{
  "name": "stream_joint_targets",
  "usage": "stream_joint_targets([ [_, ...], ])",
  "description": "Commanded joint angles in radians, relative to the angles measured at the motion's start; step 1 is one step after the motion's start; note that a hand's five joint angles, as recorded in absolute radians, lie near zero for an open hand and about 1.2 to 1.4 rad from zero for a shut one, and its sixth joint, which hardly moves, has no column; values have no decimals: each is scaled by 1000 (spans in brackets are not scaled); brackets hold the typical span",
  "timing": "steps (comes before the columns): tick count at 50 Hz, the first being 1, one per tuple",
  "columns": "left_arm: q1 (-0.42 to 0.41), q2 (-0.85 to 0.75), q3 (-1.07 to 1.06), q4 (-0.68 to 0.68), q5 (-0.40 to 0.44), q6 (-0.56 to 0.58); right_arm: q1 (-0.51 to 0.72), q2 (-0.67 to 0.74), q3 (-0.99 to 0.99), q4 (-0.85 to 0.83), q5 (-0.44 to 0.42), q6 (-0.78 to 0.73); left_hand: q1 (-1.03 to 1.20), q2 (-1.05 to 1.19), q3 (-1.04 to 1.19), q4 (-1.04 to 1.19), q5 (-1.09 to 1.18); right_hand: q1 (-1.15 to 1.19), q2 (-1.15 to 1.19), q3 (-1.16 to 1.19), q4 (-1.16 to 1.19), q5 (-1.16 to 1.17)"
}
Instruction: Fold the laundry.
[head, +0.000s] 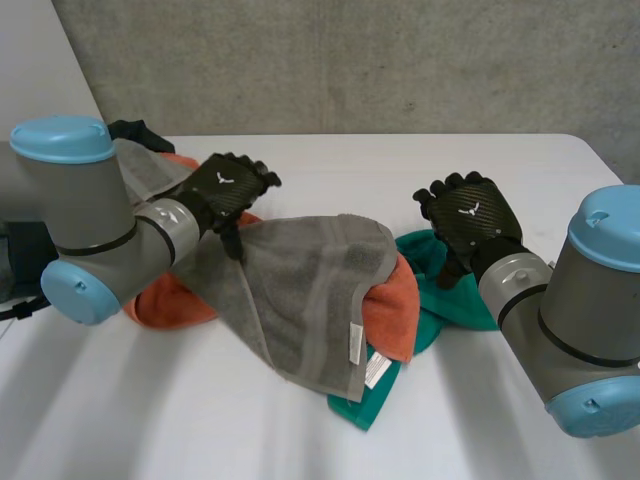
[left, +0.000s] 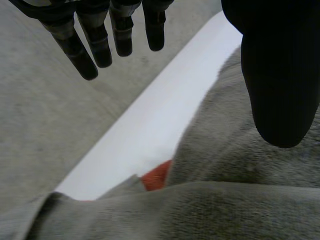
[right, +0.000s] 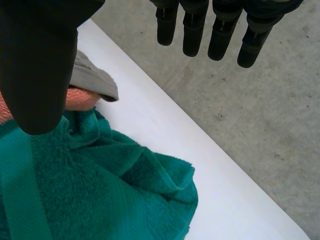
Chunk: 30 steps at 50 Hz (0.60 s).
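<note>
On the near side of the table (head: 150, 420), a corner of the green towel (head: 365, 405) pokes out from under the grey towel (head: 300, 290), which is draped over the orange towel (head: 395, 310). Farther back, the left robot hand (head: 228, 187) hangs released over the grey towel's far edge. The right robot hand (head: 470, 215), fingers straight and empty, is above the green towel.

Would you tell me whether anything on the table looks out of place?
Yes: the three towels are heaped, not folded. The grey towel lies askew over the orange towel, which lies partly on the crumpled green towel; a green corner pokes out under the grey one's near edge. Nothing looks damaged.
</note>
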Motion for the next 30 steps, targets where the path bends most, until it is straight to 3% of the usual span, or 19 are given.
stream_joint_targets([
  [1, 8, -140, 109, -136, 81, 6, -10, 30, -10, 5, 2, 0, 196, 188, 190, 186, 185, 58, 57, 50, 52, 43],
  [4, 9, -200, 144, -173, 75, 29, -10, 38, -10, 5, 2, -5, 290, 282, 284, 280, 279, 58, 57, 50, 52, 43],
  [9, 14, -220, 187, -173, 64, 65, -13, 41, -10, 3, 2, -16, 1158, 1150, 1152, 1149, 1147, 58, 57, 50, 52, 43],
  [14, 14, -139, 213, -63, -44, 23, -14, 41, -10, -1, 2, -31, 1159, 1151, 1153, 1150, 1149, 58, 57, 50, 52, 43],
  [16, 23, -90, 233, 47, -141, -31, -17, 40, -10, -1, 2, -40, 1159, 1151, 1153, 1150, 1149, 58, 57, 50, 52, 43],
  [21, 120, -22, 346, 221, -284, -106, -24, 35, -10, -1, 2, -49, 1159, 1151, 1153, 1150, 1149, 58, 57, 50, 52, 43],
  [27, 249, -76, 589, 195, -390, -102, -19, 35, -7, -1, 2, -51, 1159, 1151, 1153, 1150, 1149, 58, 57, 50, 52, 43],
  [30, 299, -157, 724, 160, -390, -82, -13, 40, -8, 3, 1, -51, 1159, 1151, 1153, 1150, 1149, 58, 57, 50, 52, 43],
])
